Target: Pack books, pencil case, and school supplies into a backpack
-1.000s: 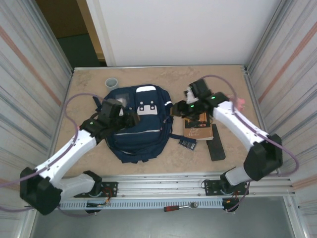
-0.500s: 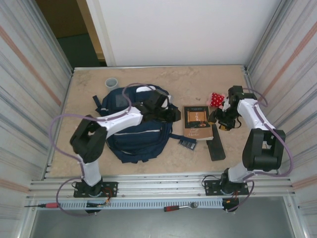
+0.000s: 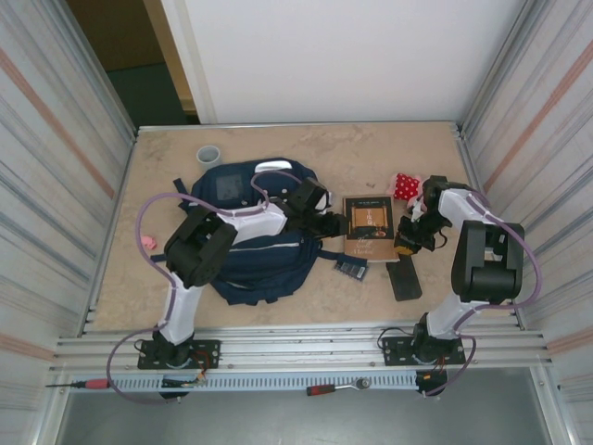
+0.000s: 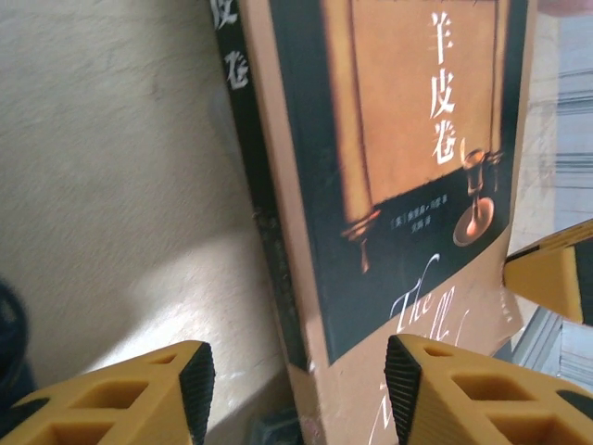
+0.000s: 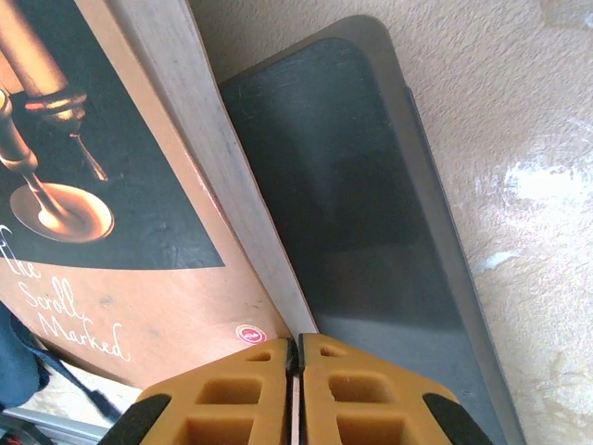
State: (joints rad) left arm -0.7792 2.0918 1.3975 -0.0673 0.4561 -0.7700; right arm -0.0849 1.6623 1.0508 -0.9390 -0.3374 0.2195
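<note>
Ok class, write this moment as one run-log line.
left end effector: open, at book spine | right end effector: shut, empty, by page edge | book: on table, outside backpack

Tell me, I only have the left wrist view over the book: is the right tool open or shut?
Observer: Shut and empty; the right tool sits at the book's near right corner.
Operator: Anything along that side?
Observer: A black oblong lies flat alongside the book's page edge.
Operator: Where's the backpack?
Observer: The backpack lies left of the book, with the left arm stretched across it.
</note>
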